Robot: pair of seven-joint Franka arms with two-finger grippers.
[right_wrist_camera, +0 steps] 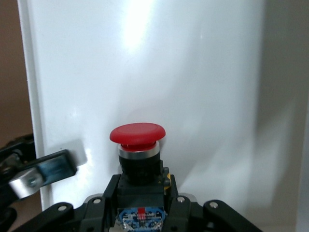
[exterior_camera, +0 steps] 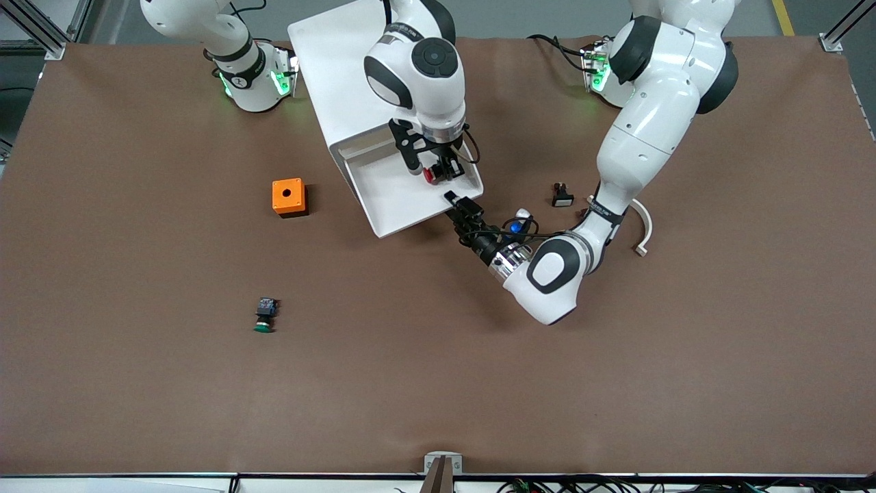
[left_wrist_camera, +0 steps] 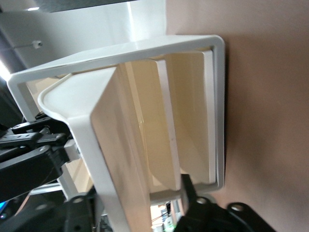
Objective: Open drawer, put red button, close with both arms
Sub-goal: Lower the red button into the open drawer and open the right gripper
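The right gripper (exterior_camera: pixel 438 171) hangs over the pulled-out white drawer (exterior_camera: pixel 397 198), its jaws clamped on the black body of the red button (right_wrist_camera: pixel 137 134), whose red cap points down toward the drawer's white floor just below the fingertips. In the right wrist view one finger (right_wrist_camera: pixel 48 166) of the other arm's gripper shows at the drawer's front edge, just beside the held button. That left gripper (exterior_camera: pixel 457 203) sits low at the drawer's front lip, toward the left arm's end of it; in the left wrist view its jaws stand apart, one to each side of the front wall without pressing on it, so it grips nothing. The drawer slides out of a white cabinet (exterior_camera: pixel 328 61) that lies above the right gripper in the front view. Outward from the left gripper, a small black part with a white face (exterior_camera: pixel 562 197) and a curved white piece (exterior_camera: pixel 643 229) lie on the brown table (exterior_camera: pixel 137 383) near the left arm. Well apart from both grippers, toward the right arm's end, sit an orange box (exterior_camera: pixel 289 197) and, nearer the front camera, the green-capped button (exterior_camera: pixel 264 315).
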